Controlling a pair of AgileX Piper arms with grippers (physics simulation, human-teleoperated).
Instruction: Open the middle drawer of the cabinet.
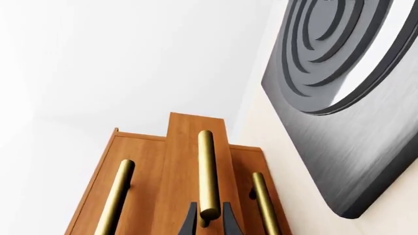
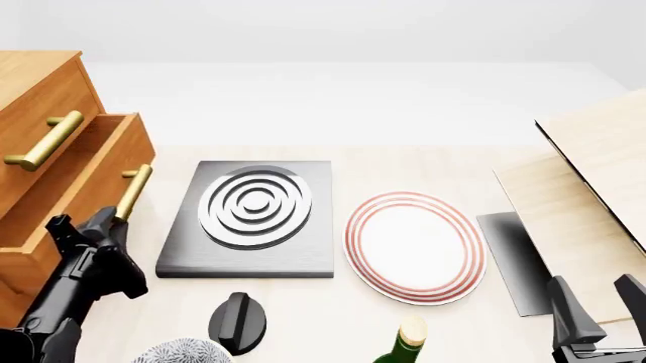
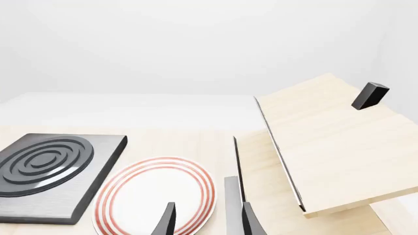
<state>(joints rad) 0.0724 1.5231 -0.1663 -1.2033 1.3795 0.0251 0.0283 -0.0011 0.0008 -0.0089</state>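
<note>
Left gripper [image 2: 109, 227] at the middle drawer's handle, drawer standing out from the cabinet front.

At the table's left edge we see the cabinet [image 2: 41, 91] with the middle drawer [image 2: 76, 178] pulled out past the front above it. Our left fingers sit either side of the brass handle [image 1: 207, 171] near its end, closed in on the bar as far as the left wrist view shows. Our right gripper [image 3: 205, 220] hangs over the near right of the table with its jaws parted and nothing between them, to the right of the striped plate [image 2: 414, 246], which lies just beside the dark ringed slab [image 2: 253, 215].
</note>
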